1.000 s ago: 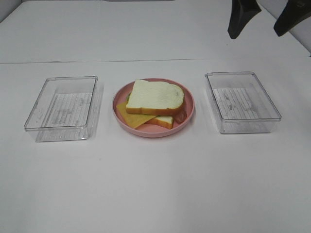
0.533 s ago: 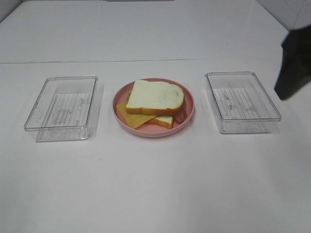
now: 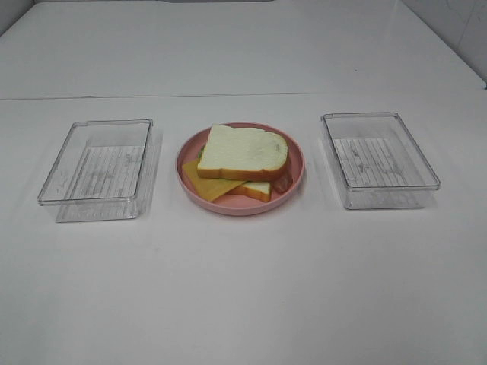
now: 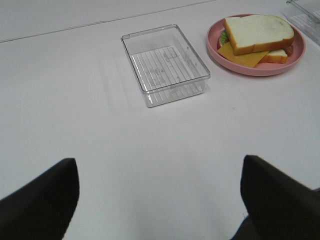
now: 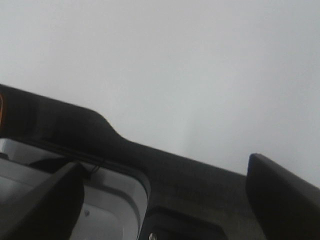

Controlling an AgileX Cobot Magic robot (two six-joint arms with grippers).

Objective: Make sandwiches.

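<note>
The sandwich (image 3: pixel 243 150) lies on the round pink plate (image 3: pixel 228 205) in the middle of the table: a white bread slice on top, a yellow-orange cheese slice (image 3: pixel 207 185) sticking out at the front left, a second bread slice (image 3: pixel 259 190) below. A bit of green lettuce (image 3: pixel 199 154) and of bacon (image 3: pixel 283 181) peek out. The sandwich also shows in the left wrist view (image 4: pixel 257 32). Neither gripper shows in the exterior high view. My left gripper (image 4: pixel 157 165) is open and empty, well back from the plate. My right gripper (image 5: pixel 165 165) is open and empty, facing a pale surface.
A clear plastic tray (image 3: pixel 99 167) stands left of the plate and another clear tray (image 3: pixel 380 160) right of it; both hold nothing. The left tray also shows in the left wrist view (image 4: pixel 165 62). A dark structure (image 5: pixel 150 170) lies in front of the right gripper.
The right gripper, at the top right a second ago, moved down the right edge and has left the exterior high view. The sandwich and trays have not moved.
</note>
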